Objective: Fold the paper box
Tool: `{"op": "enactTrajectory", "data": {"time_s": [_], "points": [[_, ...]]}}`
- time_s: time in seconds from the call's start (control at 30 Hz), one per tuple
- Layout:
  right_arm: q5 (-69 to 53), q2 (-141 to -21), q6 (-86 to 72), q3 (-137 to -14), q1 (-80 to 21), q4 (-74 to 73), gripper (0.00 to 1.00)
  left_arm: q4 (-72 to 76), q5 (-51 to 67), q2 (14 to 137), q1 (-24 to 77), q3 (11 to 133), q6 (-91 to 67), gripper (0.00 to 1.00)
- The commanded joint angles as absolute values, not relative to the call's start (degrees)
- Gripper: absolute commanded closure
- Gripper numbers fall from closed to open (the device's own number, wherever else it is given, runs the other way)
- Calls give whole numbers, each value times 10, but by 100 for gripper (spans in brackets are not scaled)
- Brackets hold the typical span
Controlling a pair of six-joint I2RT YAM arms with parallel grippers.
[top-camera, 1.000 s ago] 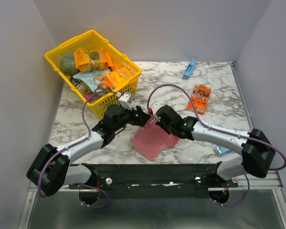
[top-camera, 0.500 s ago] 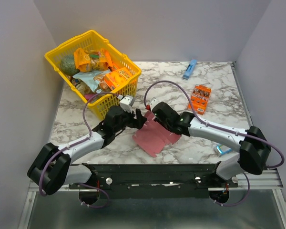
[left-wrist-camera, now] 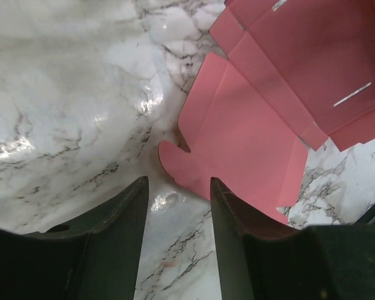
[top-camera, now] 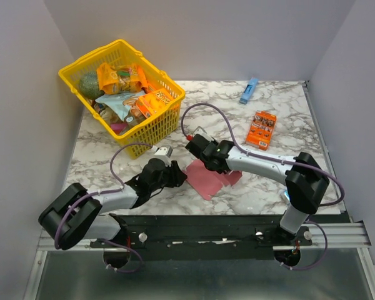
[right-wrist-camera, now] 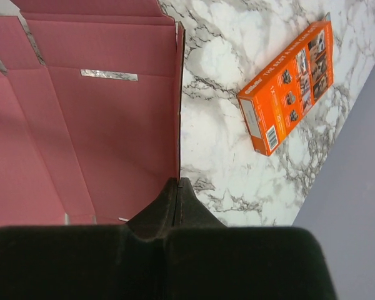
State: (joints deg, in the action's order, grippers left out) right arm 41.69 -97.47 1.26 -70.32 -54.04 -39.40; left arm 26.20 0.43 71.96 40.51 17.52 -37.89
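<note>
Pink card is spotted first from the top: the paper box is laid open on the marble table, down toward 6 o'clock, between both arms. The left gripper is parked at its 9 o'clock edge, and the right gripper is set on its 11 o'clock corner. A yellow basket is stuffed with packets at 10 o'clock, an orange snack box is placed at 2 o'clock and a slim blue box at 1 o'clock.

Left wrist: the fingers are held apart with only marble between them. A rounded tab of the sheet is seen right at the gap's mouth, not pinched.

Right wrist: the jaws are clenched tight, and a raised edge of the card is nipped at the tips.
</note>
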Motion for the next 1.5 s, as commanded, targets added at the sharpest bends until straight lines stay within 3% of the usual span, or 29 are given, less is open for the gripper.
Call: {"op": "enactTrajectory", "data": {"time_s": [0.0, 0.1, 0.33, 0.9, 1.0, 1.13, 1.23, 1.47], "points": [[470, -1006, -44, -729, -558, -432, 99, 335, -1, 767, 424, 182, -405, 50], [467, -1014, -64, -730, -569, -432, 99, 351, -1, 804, 429, 187, -405, 55], [449, -1024, -108, -729, -609, -444, 99, 385, 13, 863, 445, 192, -417, 79], [321, -1011, -163, -664, -635, -384, 99, 388, 5, 877, 461, 199, -420, 80], [323, -1005, -159, -663, -635, -387, 99, 374, 4, 849, 461, 197, -414, 75], [307, -977, -143, -657, -634, -381, 99, 294, -37, 770, 461, 200, -395, 42], [284, -948, -121, -643, -634, -366, 99, 226, -61, 685, 461, 200, -375, 26], [252, -911, -87, -621, -634, -340, 99, 135, -111, 556, 459, 206, -386, 22]]}}
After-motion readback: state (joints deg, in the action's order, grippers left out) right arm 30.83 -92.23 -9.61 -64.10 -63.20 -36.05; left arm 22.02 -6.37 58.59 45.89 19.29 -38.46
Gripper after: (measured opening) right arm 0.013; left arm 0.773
